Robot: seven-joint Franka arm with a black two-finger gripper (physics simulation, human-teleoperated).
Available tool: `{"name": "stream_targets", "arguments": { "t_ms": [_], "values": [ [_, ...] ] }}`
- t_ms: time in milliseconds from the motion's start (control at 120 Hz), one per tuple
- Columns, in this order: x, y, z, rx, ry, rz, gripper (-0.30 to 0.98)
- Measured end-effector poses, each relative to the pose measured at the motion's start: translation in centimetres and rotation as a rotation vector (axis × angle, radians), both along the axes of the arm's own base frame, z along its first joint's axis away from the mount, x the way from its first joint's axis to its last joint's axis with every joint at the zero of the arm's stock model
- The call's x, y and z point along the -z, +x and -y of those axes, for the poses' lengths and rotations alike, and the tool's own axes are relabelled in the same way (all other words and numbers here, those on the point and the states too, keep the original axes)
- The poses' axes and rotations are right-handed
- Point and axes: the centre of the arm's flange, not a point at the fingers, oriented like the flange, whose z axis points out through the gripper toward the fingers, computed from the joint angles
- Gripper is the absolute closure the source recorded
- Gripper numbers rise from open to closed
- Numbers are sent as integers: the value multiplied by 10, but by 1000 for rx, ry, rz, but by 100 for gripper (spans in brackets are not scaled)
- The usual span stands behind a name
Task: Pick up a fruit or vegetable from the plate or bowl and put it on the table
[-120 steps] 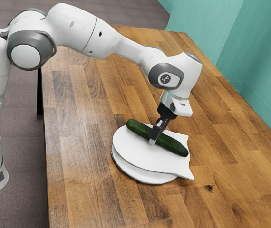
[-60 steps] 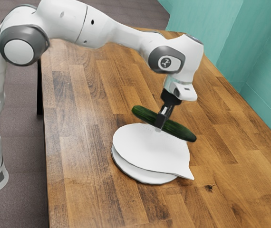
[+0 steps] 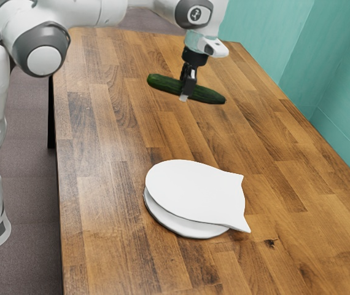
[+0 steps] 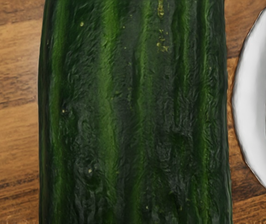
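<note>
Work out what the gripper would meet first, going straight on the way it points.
Likely the wooden table: the gripper points down, with wood showing beside the held cucumber and the white plate off to one side; height is unclear.

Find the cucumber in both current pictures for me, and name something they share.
Exterior view: cucumber above centre, held crosswise between the jaws.
Wrist view: its ridged green skin runs top to bottom through the middle.
Shared landmark: the lower white plate, below centre in the exterior view, at the wrist view's right edge.
</note>
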Motion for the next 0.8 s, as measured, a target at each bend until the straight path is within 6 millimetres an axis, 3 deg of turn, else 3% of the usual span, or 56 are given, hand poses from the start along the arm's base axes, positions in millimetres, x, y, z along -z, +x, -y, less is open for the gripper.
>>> {"name": "stream_targets", "arguments": {
  "t_ms": [150,300,417,500,800],
  "values": [
    [-4,-10,-27,-67,5,-25,51],
    [-12,-10,-28,-83,12,-24,49],
    [-17,-11,-28,-90,11,-21,24],
    [-18,-11,-30,-96,13,-20,13],
    [-25,-7,-22,-85,8,-5,2]
  ]
}}
